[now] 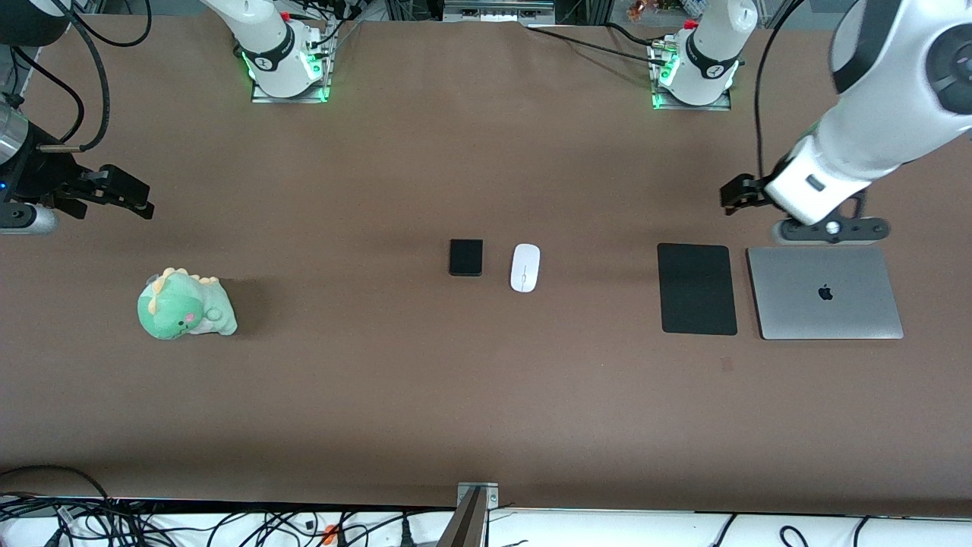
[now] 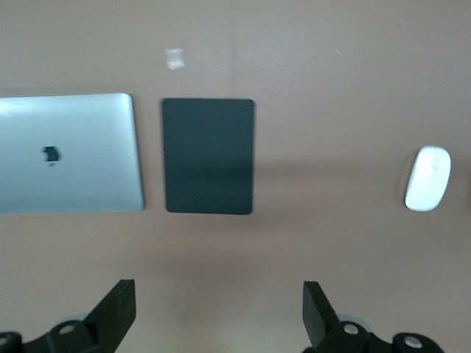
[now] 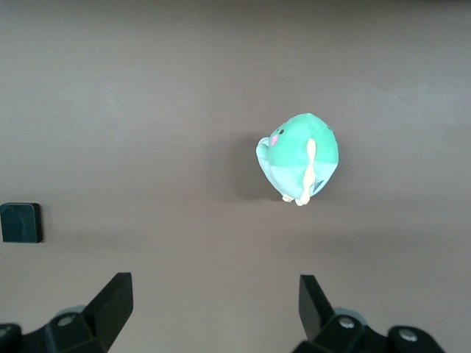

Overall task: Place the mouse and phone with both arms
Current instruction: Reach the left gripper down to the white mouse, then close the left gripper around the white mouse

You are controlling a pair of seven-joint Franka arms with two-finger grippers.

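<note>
We hold our left gripper (image 2: pixel 217 316) and right gripper (image 3: pixel 213 312) spread and empty above the table's ends, because the phone (image 1: pixel 465 257) and mouse (image 1: pixel 525 267) lie untouched mid-table, side by side.

No readable text — only an apple logo on the laptop (image 1: pixel 825 293).

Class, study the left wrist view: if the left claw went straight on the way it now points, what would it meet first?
Probably bare table. The open left claw points down just short of the black mouse pad, not touching it; depth is unclear.
</note>
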